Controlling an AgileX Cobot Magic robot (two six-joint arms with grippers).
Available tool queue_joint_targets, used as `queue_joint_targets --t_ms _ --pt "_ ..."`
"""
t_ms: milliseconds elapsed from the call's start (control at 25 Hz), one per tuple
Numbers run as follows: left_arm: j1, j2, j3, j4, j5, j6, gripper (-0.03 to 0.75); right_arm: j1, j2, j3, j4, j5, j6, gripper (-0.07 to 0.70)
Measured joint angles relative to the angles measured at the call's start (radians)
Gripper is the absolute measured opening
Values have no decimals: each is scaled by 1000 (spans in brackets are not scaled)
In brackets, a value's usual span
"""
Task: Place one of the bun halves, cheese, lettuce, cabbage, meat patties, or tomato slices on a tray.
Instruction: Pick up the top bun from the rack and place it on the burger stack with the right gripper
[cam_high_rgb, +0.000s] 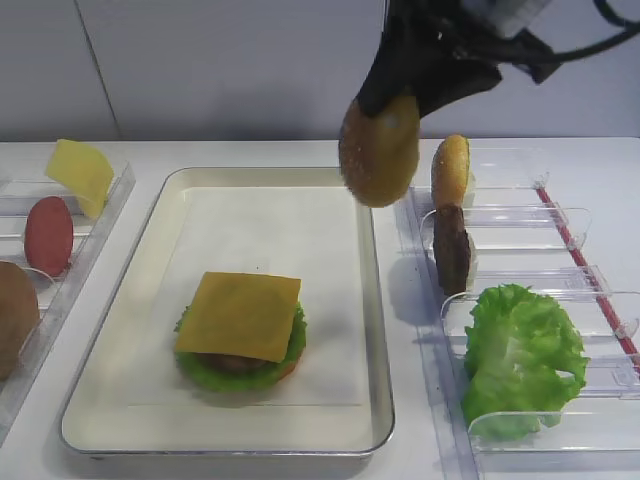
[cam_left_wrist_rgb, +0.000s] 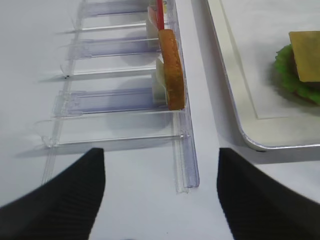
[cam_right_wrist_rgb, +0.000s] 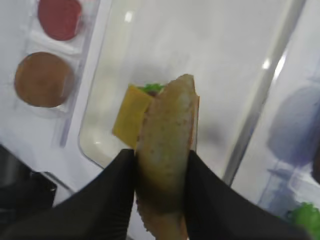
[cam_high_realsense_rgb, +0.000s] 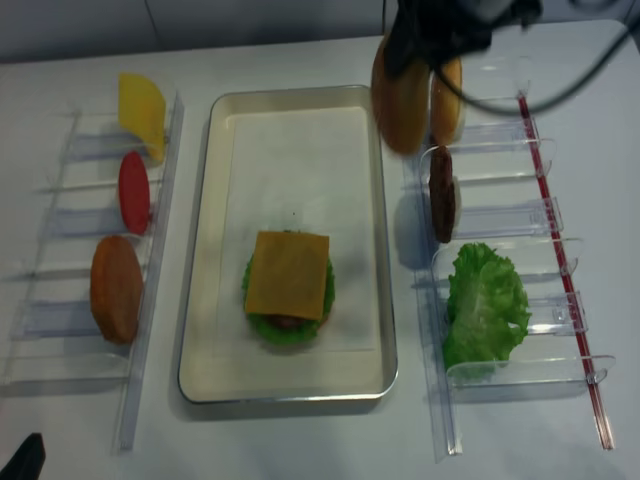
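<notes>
My right gripper (cam_right_wrist_rgb: 160, 172) is shut on a sesame bun top (cam_right_wrist_rgb: 167, 127), held on edge between both fingers. In the high view the bun top (cam_high_rgb: 378, 150) hangs in the air over the far right rim of the cream tray (cam_high_rgb: 381, 330). On the tray's paper lies a stack with a cheese slice (cam_high_rgb: 240, 312) on top, a patty edge and lettuce (cam_high_rgb: 215, 372) under it. My left gripper (cam_left_wrist_rgb: 160, 200) is open over bare table, just short of the near end of the left rack (cam_left_wrist_rgb: 185, 165), with nothing between its fingers.
The left rack holds a cheese slice (cam_high_rgb: 80, 172), a tomato slice (cam_high_rgb: 48, 235) and a bun half (cam_high_rgb: 15, 315). The right rack (cam_high_rgb: 560, 215) holds another bun half (cam_high_rgb: 450, 170), a meat patty (cam_high_rgb: 452, 248) and a large lettuce leaf (cam_high_rgb: 520, 355).
</notes>
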Motion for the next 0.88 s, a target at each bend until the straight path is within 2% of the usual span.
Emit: queue_joint_targets --t_ms 280,560,880 --pt "0 0 0 0 0 0 449 0 -41 221 350 -105 -223 271" --pt "0 0 0 0 0 0 449 0 -50 419 689 -148 -507 271" --pt "0 0 0 0 0 0 449 0 -50 571 871 -152 -635 269"
